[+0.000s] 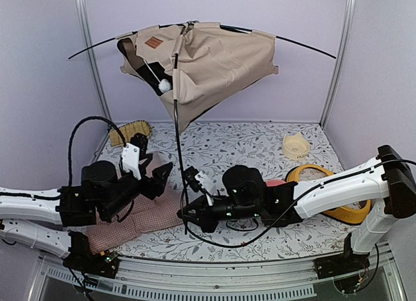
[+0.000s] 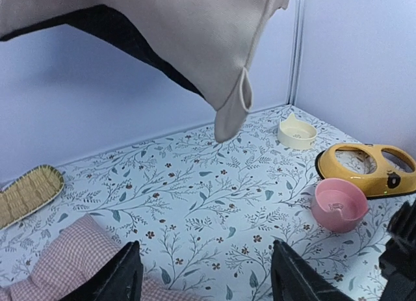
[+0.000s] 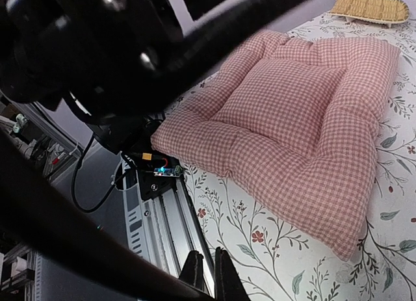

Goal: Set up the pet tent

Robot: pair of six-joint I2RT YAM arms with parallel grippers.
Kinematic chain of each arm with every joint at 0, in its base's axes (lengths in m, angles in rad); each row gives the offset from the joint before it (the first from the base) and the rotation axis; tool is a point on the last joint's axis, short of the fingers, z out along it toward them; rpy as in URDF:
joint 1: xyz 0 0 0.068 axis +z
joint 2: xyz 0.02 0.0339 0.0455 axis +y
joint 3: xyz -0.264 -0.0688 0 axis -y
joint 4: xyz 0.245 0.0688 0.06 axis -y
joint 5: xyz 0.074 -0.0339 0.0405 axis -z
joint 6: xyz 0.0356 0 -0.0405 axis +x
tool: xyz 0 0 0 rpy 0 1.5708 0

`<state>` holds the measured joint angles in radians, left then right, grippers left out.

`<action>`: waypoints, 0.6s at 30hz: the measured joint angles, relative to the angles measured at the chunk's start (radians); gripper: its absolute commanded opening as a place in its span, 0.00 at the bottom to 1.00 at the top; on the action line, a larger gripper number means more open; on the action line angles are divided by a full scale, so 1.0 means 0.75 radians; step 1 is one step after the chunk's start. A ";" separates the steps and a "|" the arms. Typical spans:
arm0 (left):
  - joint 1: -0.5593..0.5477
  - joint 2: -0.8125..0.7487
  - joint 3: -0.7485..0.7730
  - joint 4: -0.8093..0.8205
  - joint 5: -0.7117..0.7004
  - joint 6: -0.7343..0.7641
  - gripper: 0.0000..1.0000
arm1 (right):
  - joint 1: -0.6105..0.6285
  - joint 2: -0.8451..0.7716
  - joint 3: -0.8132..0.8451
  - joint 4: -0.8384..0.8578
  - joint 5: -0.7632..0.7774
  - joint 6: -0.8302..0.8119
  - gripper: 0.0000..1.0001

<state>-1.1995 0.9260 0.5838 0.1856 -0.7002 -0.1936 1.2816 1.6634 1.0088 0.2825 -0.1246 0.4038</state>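
Note:
The pet tent (image 1: 214, 57) hangs high at the back as slack beige fabric with a brown label patch (image 1: 153, 42) and a white pom-pom (image 1: 164, 86). Its thin black poles stick out to both sides. One pole (image 1: 175, 138) runs down from the top to my right gripper. My right gripper (image 1: 186, 214) is shut on that pole low down; in the right wrist view its fingertips (image 3: 195, 272) are pressed close together. My left gripper (image 1: 160, 181) (image 2: 208, 278) stands open and empty over the edge of the pink checked cushion (image 1: 136, 216). The tent's lower corner (image 2: 231, 112) dangles ahead of it.
A wicker tray (image 1: 130, 132) lies at the back left. A cream bowl (image 1: 296, 145) sits at the back right. A yellow feeder (image 2: 370, 168) and a pink bowl (image 2: 339, 203) are on the right. The cushion (image 3: 292, 119) reaches close to the table's front rail (image 3: 159, 216).

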 measured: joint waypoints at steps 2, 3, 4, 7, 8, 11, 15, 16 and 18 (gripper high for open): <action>-0.001 0.028 -0.097 0.171 0.008 0.107 0.66 | 0.000 -0.009 0.003 -0.005 -0.006 0.000 0.00; -0.001 0.043 -0.130 0.239 0.010 0.154 0.66 | 0.000 -0.013 0.004 -0.010 -0.009 0.000 0.00; -0.001 0.064 -0.163 0.320 0.010 0.203 0.66 | -0.001 -0.016 0.007 -0.015 -0.013 0.000 0.00; 0.000 0.141 -0.207 0.540 0.009 0.338 0.65 | -0.001 -0.022 0.019 -0.032 -0.023 0.001 0.00; 0.001 0.172 -0.211 0.610 0.009 0.378 0.64 | -0.001 -0.025 0.022 -0.034 -0.026 0.001 0.00; 0.016 0.241 -0.211 0.784 0.025 0.467 0.58 | -0.002 -0.029 0.028 -0.045 -0.038 0.002 0.00; 0.057 0.296 -0.211 0.925 0.094 0.537 0.53 | -0.005 -0.030 0.046 -0.056 -0.053 0.003 0.00; 0.070 0.305 -0.211 0.945 0.113 0.544 0.52 | -0.007 -0.031 0.050 -0.057 -0.055 0.003 0.00; 0.087 0.317 -0.211 0.971 0.145 0.550 0.50 | -0.009 -0.034 0.053 -0.060 -0.058 0.003 0.00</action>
<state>-1.1339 1.1641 0.4255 0.9138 -0.5911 0.2188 1.2751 1.6379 1.0489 0.2379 -0.1680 0.4057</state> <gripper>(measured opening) 0.524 0.057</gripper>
